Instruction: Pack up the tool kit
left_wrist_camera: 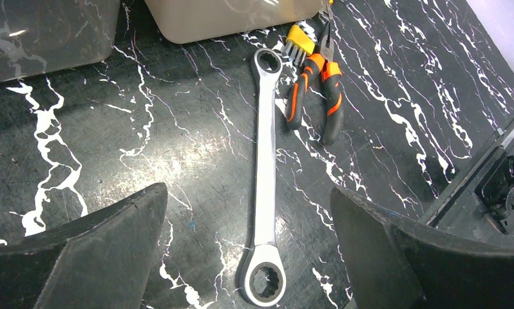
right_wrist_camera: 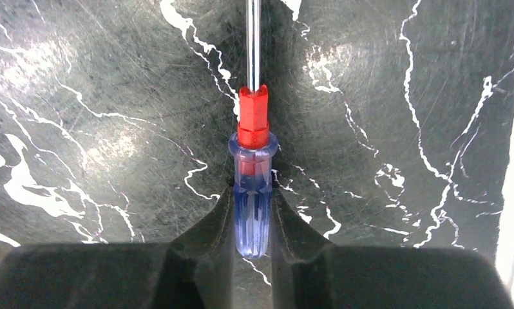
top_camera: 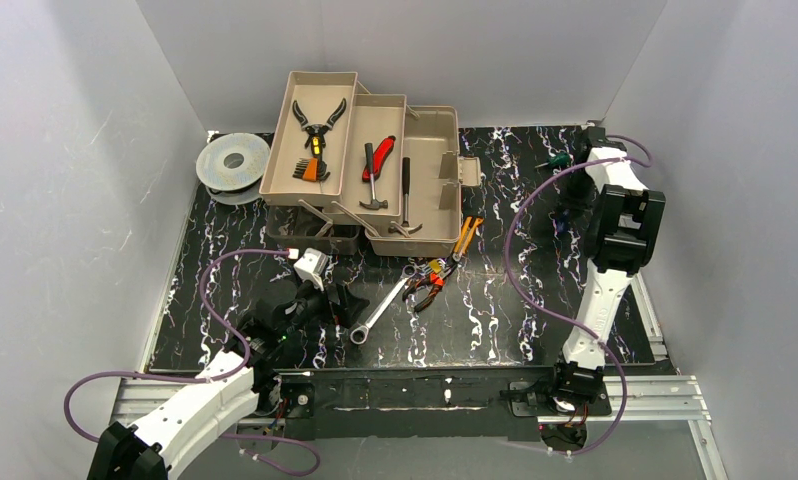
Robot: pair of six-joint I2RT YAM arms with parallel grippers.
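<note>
Far-centre on the black marbled table (top_camera: pixel 505 320) we see the tan toolbox (top_camera: pixel 440 170) standing open, with its fold-out trays (top_camera: pixel 287 150) stepped out to the left. The upper tray holds black pliers (top_camera: pixel 318 125) and a small orange key set (top_camera: pixel 312 170). The next tray holds the red knife (top_camera: pixel 378 157) and a hammer (top_camera: pixel 373 192). A black-handled hammer (top_camera: pixel 405 195) lies in the main body. The smoky lid (top_camera: pixel 310 238) sits low at the box's near-left side. The grey wire spool (top_camera: pixel 233 162) sits just beside the trays, on their left.

The wrench (left_wrist_camera: pixel 265 161) lies flat on the table in front of the box, a ring head at each end. The orange pliers (left_wrist_camera: pixel 315 87) lie just beside its far end, on the right. A yellow key set (left_wrist_camera: pixel 299 40) is up against the pliers' head, near the box wall.

The left gripper (left_wrist_camera: pixel 247 199) is spread wide, released, holding nothing. In the wrist view the wrench's near half runs between its fingers (left_wrist_camera: pixel 100 251). The tips do not touch the table.

The right gripper (right_wrist_camera: pixel 251 222) is over the far right of the table, well apart from the box, and clenched on a screwdriver (right_wrist_camera: pixel 253 187). The clear blue handle is pinched between both fingers, with the red collar and steel shaft sticking out ahead. We cannot tell whether it is off the surface. A green-handled driver (top_camera: pixel 553 160) lies near the far-right corner.
</note>
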